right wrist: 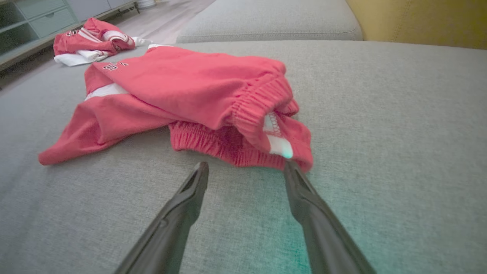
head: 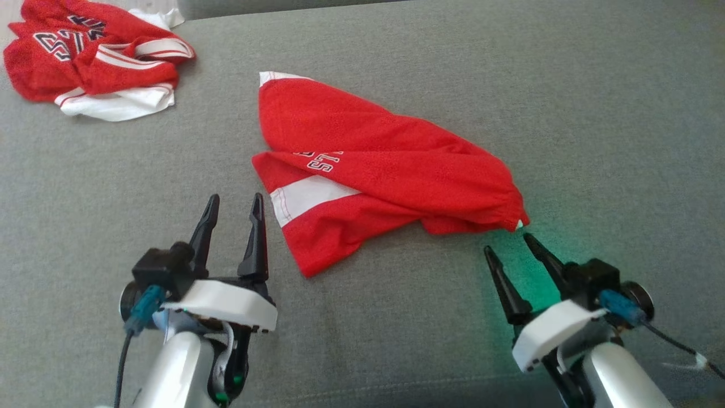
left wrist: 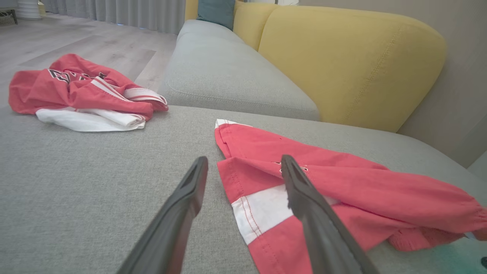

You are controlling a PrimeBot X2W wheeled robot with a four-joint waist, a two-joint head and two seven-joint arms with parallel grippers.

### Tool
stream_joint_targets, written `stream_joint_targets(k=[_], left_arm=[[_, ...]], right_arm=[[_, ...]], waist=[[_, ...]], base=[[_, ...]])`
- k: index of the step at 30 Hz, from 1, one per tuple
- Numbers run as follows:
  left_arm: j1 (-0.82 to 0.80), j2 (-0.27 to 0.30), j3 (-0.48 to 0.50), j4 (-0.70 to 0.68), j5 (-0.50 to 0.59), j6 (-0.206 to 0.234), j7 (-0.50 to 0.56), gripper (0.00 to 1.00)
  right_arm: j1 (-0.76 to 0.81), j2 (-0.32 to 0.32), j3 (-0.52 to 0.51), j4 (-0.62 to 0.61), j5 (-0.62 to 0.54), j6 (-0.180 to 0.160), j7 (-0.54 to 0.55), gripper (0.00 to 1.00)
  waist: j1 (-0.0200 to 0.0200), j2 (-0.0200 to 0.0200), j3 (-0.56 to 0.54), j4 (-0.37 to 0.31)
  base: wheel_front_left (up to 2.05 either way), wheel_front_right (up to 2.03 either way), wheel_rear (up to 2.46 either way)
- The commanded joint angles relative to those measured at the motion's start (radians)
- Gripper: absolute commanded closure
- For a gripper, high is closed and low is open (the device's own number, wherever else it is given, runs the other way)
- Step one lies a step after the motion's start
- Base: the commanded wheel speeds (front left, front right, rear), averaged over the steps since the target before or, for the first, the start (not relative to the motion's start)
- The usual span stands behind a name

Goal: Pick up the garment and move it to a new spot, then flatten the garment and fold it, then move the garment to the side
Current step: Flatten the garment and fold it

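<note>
Red shorts (head: 374,170) with a white side stripe lie bunched and partly folded over in the middle of the grey sofa seat (head: 510,85). Their leg hems point left and the gathered waistband (right wrist: 262,114) points right. My left gripper (head: 235,205) stands open just left of the striped hem, its right finger (left wrist: 304,190) over the cloth's edge in the left wrist view. My right gripper (head: 508,241) is open too, right in front of the waistband, one fingertip (right wrist: 291,167) almost touching it. The shorts (left wrist: 342,194) stay flat on the seat, unheld.
A second red and white garment (head: 96,59) lies crumpled at the seat's far left corner. Yellow back cushions (left wrist: 342,57) and another grey seat section (left wrist: 228,72) run along the far side. Wooden floor (left wrist: 76,42) lies beyond the left edge.
</note>
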Motion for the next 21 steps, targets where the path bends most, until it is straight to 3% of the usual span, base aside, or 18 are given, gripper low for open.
stream_joint_targets(k=[1, 2, 6, 10, 13, 21], left_arm=[[-0.017, 0.004, 0.035, -0.044, 0.008, 0.004, -0.012, 0.0], [-0.011, 0.003, 0.034, -0.054, 0.009, 0.004, -0.012, 0.0], [0.003, -0.001, 0.031, -0.079, 0.011, 0.007, -0.012, 0.0], [0.012, -0.003, 0.037, -0.092, 0.012, 0.011, -0.012, 0.0], [0.016, -0.005, 0.039, -0.1, 0.012, 0.011, -0.012, 0.0], [0.027, -0.008, 0.045, -0.121, 0.005, 0.014, -0.012, 0.0]], right_arm=[[-0.054, -0.011, 0.026, -0.015, -0.012, -0.001, -0.019, 0.0], [-0.069, -0.012, 0.03, 0.006, -0.023, -0.001, -0.026, 0.0], [-0.128, -0.018, 0.035, 0.085, -0.052, -0.001, -0.063, 0.48], [-0.17, -0.021, 0.029, 0.133, -0.069, -0.001, -0.097, 0.64], [-0.188, -0.026, 0.026, 0.139, -0.068, -0.001, -0.115, 1.0], [-0.193, -0.071, 0.041, -0.035, 0.039, -0.001, 0.005, 1.0]], waist=[[0.0, 0.0, 0.002, 0.004], [0.0, 0.0, 0.004, 0.009], [0.0, 0.0, 0.01, 0.027], [0.0, 0.0, 0.014, 0.036], [0.0, 0.0, 0.017, 0.041], [0.0, 0.0, 0.019, 0.049]], base=[[0.0, 0.0, 0.0], [0.0, 0.0, 0.0], [0.0, 0.0, 0.0], [0.0, 0.0, 0.0], [0.0, 0.0, 0.0], [0.0, 0.0, 0.0]])
